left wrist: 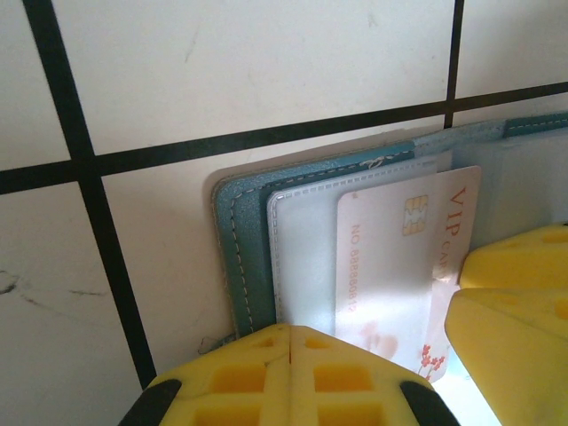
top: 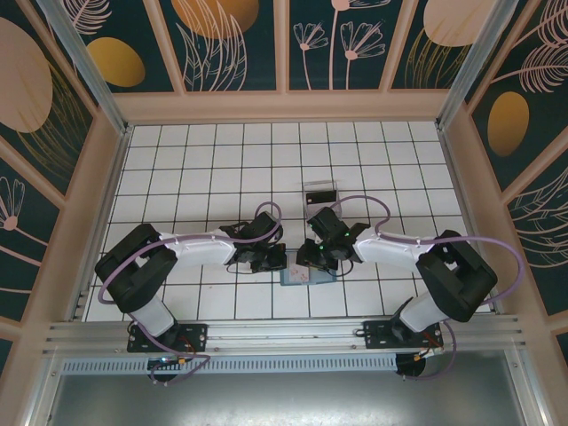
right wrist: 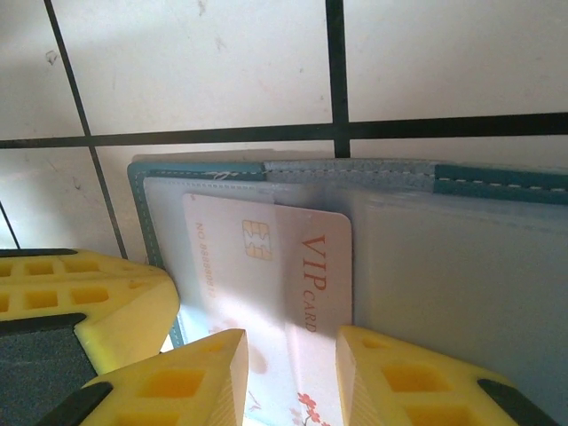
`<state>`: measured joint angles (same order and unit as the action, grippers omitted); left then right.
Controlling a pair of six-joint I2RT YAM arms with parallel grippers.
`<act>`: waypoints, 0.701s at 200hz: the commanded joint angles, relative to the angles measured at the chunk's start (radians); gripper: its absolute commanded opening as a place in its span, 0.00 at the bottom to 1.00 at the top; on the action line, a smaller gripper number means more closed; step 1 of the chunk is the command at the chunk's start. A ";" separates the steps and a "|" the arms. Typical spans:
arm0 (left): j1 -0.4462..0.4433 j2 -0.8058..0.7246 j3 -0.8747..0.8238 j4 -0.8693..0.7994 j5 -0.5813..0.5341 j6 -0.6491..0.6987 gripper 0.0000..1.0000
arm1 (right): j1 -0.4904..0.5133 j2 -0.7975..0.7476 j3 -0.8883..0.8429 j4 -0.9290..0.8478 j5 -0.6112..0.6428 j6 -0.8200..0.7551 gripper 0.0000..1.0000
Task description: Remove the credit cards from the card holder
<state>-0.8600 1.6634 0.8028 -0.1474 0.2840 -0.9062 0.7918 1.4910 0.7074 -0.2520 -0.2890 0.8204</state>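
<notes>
Right gripper (right wrist: 293, 346) jaws narrowly apart, straddling lower end of pale VIP credit card (right wrist: 284, 266), flat on clear-sleeved panel of teal stitched card holder (right wrist: 501, 177). Left gripper (left wrist: 290, 342) jaws shut, over holder's outer edge, just beside. Bare white tiled worktop (right wrist: 195, 71) beyond holder's far edge; black grout lines, holder corners rounded.

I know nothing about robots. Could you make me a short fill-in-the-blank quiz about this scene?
1. The pale card in the card holder is printed ___ CARD.
2. The left gripper and right gripper have fingers coloured ___.
3. The table has white tiles with ___ lines between them.
Missing words: VIP; yellow; black.
</notes>
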 commanded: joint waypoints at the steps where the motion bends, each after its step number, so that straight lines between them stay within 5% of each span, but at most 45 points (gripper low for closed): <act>1: 0.000 0.027 -0.010 -0.092 -0.051 0.019 0.00 | -0.006 -0.003 -0.017 -0.020 0.016 0.000 0.31; 140: 0.000 0.026 -0.004 -0.100 -0.052 0.016 0.00 | -0.008 -0.049 -0.037 -0.031 0.027 0.007 0.34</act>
<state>-0.8604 1.6634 0.8047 -0.1528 0.2829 -0.9062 0.7914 1.4780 0.6884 -0.2523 -0.2852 0.8207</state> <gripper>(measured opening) 0.053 0.336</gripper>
